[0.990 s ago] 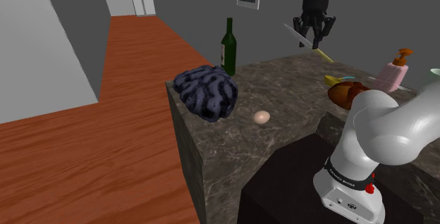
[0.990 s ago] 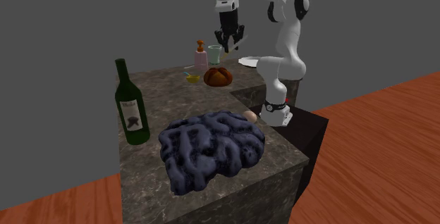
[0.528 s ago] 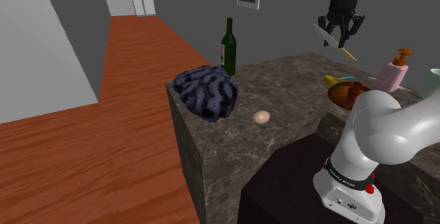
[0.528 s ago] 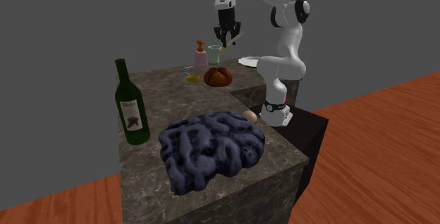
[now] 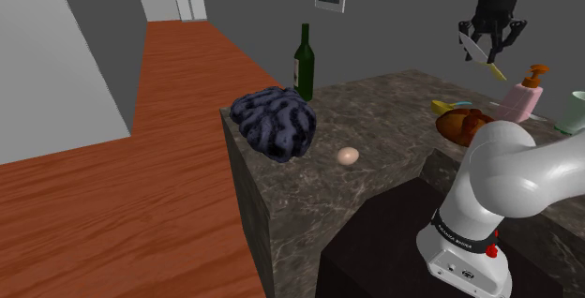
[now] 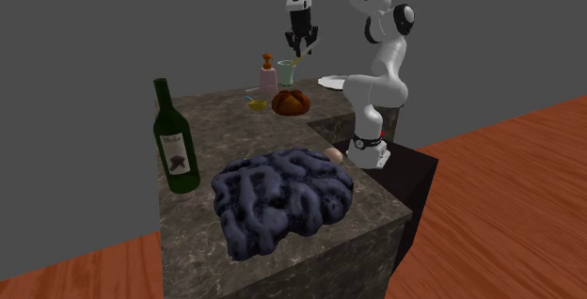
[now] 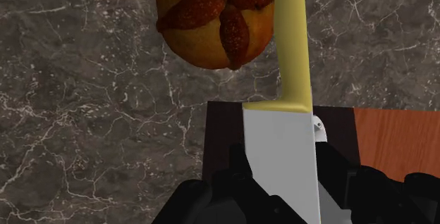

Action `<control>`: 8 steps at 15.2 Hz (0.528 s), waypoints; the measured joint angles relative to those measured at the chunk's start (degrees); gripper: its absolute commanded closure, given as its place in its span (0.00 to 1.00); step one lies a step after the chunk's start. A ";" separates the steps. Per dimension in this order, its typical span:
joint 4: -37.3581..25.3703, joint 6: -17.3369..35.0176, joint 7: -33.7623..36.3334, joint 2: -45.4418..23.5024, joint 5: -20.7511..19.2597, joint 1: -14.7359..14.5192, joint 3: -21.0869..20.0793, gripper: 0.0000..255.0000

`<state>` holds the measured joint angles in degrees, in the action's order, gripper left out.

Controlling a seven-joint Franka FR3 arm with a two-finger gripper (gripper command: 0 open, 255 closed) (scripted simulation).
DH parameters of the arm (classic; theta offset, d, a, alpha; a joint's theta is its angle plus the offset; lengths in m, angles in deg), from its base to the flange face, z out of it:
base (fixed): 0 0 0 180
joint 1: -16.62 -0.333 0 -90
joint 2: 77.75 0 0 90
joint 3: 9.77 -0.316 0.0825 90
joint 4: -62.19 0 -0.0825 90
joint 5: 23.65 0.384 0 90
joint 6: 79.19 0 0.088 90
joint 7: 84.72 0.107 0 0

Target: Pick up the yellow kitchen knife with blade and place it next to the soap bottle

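This is the carrying step: my gripper point(image 5: 490, 47), upper right in the shoulder view, clasps the knife point(image 7: 279, 152) by its blade. Next I must lower it beside the soap bottle point(image 5: 522, 97).

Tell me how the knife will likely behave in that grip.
The knife looks rigid, so it should not droop. The end effector clasps its smooth flat blade, so it might slip or pivot. The long yellow handle juts beyond the grip, probably adding leverage.

knife point(image 7: 282, 124): handle end cut off | bread roll point(image 7: 215, 18): partly cut off | cup point(image 5: 575, 111): clipped at edge
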<state>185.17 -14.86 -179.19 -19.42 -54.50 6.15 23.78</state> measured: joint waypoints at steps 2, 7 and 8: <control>-1.29 -1.31 -2.90 1.12 -2.46 0.63 1.60 1.00; -4.83 -3.32 -10.28 2.98 -8.93 1.46 6.18 1.00; -5.70 -3.77 -11.58 3.19 -9.92 1.58 6.78 1.00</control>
<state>179.47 -18.63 -190.77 -16.23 -64.42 7.73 30.56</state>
